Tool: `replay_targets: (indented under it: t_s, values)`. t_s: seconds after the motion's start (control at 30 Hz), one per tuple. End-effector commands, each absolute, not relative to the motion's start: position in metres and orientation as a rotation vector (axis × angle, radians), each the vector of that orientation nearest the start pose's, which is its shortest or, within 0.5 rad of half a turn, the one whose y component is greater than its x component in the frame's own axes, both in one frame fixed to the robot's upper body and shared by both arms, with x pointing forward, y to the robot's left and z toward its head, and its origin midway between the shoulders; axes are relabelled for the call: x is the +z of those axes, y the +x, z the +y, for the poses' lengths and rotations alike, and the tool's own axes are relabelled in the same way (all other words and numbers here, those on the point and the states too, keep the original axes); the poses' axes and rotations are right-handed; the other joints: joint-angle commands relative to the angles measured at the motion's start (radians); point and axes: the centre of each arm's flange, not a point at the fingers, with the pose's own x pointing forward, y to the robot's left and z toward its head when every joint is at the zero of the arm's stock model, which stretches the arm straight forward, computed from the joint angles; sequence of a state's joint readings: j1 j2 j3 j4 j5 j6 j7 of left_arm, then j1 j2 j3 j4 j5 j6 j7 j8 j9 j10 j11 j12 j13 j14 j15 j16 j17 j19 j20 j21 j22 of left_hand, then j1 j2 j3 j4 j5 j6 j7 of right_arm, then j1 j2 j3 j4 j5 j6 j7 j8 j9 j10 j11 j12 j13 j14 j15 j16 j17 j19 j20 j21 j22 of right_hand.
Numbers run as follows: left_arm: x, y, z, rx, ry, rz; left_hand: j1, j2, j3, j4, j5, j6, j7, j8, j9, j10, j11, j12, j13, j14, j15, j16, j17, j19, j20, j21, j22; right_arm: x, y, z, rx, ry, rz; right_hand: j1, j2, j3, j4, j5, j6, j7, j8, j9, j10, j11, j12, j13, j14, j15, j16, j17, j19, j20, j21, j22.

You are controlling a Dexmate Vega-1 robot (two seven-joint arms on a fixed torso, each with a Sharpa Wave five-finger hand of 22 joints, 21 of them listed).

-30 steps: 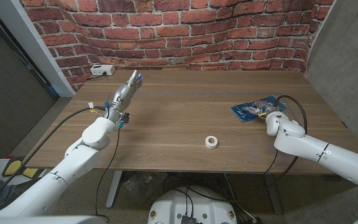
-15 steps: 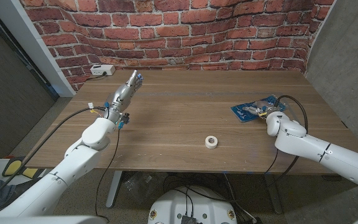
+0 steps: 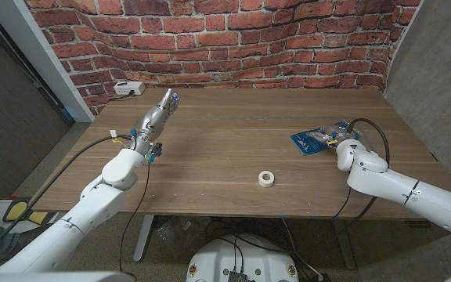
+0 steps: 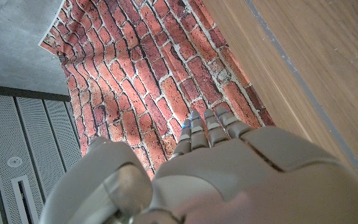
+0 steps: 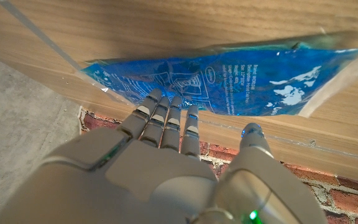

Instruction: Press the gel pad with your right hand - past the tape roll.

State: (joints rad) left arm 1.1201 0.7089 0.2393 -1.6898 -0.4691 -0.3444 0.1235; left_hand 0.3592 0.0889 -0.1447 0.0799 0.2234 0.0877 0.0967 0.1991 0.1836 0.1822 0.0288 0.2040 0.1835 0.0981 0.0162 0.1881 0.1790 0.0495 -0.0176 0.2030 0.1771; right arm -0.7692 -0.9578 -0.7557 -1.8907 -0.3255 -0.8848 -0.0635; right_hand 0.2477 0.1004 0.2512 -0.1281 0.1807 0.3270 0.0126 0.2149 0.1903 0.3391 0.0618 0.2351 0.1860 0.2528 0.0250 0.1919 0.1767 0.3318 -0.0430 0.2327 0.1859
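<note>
A blue gel pad (image 3: 310, 139) in clear wrap lies on the right part of the wooden table, beyond a small white tape roll (image 3: 266, 178). My right hand (image 3: 336, 139) is over the pad's near right end; the head view does not show whether it touches. In the right wrist view the pad (image 5: 241, 78) lies just beyond my straight, close-set fingers (image 5: 166, 121), which hold nothing. My left hand (image 3: 160, 113) hovers over the table's left part, fingers stretched toward the brick wall, with nothing in it. In the left wrist view its fingers (image 4: 207, 132) point at the wall.
A white socket box (image 3: 129, 88) with a cable sits at the table's far left corner by the brick wall. The table's right edge (image 3: 413, 129) runs close to the pad. Cables hang along both forearms.
My right hand has risen a little over the gel pad. The left arm, tape roll and pad have stayed put.
</note>
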Motion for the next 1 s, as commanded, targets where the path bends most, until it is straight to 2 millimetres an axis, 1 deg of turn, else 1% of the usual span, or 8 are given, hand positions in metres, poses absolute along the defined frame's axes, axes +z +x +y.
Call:
replay_targets:
  t_s: [0.03,0.13,0.2,0.6,0.7,0.87,1.0]
  values:
    - [-0.017,0.553,0.313,-0.144,0.197,-0.766,0.007,0.003,-0.008,0.004,0.0,0.007,-0.005,-0.002,0.002,0.006,-0.008,-0.003,0.004,0.004,-0.003,-0.001,0.002,0.005,0.007,-0.002,0.002,-0.038,0.593,-0.321,-0.326,-1.356,-0.065,0.01,-0.003,0.006,-0.003,-0.002,0.007,-0.002,-0.004,0.004,0.005,-0.001,-0.005,-0.001,0.009,-0.004,-0.001,0.003,0.01,-0.005,0.002,0.001]
    - [-0.016,0.553,0.314,-0.142,0.199,-0.767,0.008,0.004,-0.008,0.004,0.0,0.008,-0.005,-0.002,0.002,0.008,-0.011,-0.003,0.004,0.004,-0.003,-0.001,0.002,0.004,0.008,-0.003,0.002,-0.037,0.591,-0.321,-0.335,-1.351,-0.074,0.011,-0.004,0.006,-0.003,-0.002,0.006,-0.002,-0.005,0.004,0.004,-0.001,-0.006,-0.001,0.009,-0.003,-0.002,0.003,0.01,-0.005,0.001,0.001]
    - [-0.016,0.552,0.314,-0.143,0.2,-0.768,0.008,0.005,-0.008,0.004,0.0,0.009,-0.005,-0.002,0.002,0.008,-0.006,-0.003,0.004,0.004,-0.003,-0.001,0.002,0.005,0.007,-0.002,0.002,-0.036,0.589,-0.32,-0.339,-1.351,-0.084,0.011,-0.004,0.006,-0.003,-0.002,0.006,-0.002,-0.005,0.004,0.005,-0.001,-0.006,-0.001,0.01,-0.004,-0.002,0.003,0.01,-0.005,0.001,0.001]
    - [-0.016,0.549,0.314,-0.145,0.205,-0.772,0.011,0.006,-0.009,0.004,0.0,0.01,-0.005,-0.001,0.002,0.007,-0.006,-0.003,0.004,0.005,-0.003,-0.001,0.002,0.003,0.009,-0.003,0.002,-0.031,0.577,-0.318,-0.361,-1.306,-0.15,0.012,-0.004,0.007,-0.003,-0.002,0.004,-0.005,-0.007,0.004,0.007,-0.002,-0.006,0.0,0.009,-0.003,-0.004,0.003,0.01,-0.004,-0.001,0.001]
    - [-0.016,0.549,0.314,-0.144,0.205,-0.775,0.011,0.007,-0.009,0.004,0.0,0.01,-0.005,-0.002,0.002,0.007,-0.009,-0.003,0.004,0.005,-0.003,-0.001,0.002,0.003,0.009,-0.003,0.002,-0.032,0.575,-0.32,-0.349,-1.238,-0.181,0.012,-0.005,0.007,-0.003,-0.003,0.003,-0.006,-0.008,0.004,0.008,-0.002,-0.006,0.0,0.009,-0.002,-0.004,0.004,0.01,-0.004,-0.001,0.001]
    - [-0.016,0.548,0.313,-0.141,0.202,-0.776,0.012,0.008,-0.009,0.004,-0.001,0.009,-0.007,-0.002,0.002,0.008,-0.006,-0.003,0.004,0.004,-0.004,-0.001,0.002,0.003,0.009,-0.003,0.002,-0.036,0.574,-0.326,-0.338,-1.101,-0.263,0.013,-0.004,0.008,-0.003,-0.002,-0.003,-0.007,-0.011,0.004,0.011,-0.005,-0.006,0.0,0.01,0.0,-0.004,0.004,0.008,-0.003,-0.002,0.001]
    - [-0.018,0.549,0.313,-0.141,0.198,-0.774,0.013,0.009,-0.01,0.004,-0.001,0.01,-0.007,-0.002,0.002,0.008,-0.005,-0.003,0.004,0.005,-0.004,-0.001,0.002,0.003,0.009,-0.003,0.002,-0.034,0.571,-0.326,-0.345,-1.063,-0.318,0.015,-0.002,0.01,-0.004,-0.002,-0.01,-0.01,-0.014,0.004,0.014,-0.004,-0.005,0.0,0.01,0.001,-0.005,0.004,0.008,-0.003,-0.003,0.001]
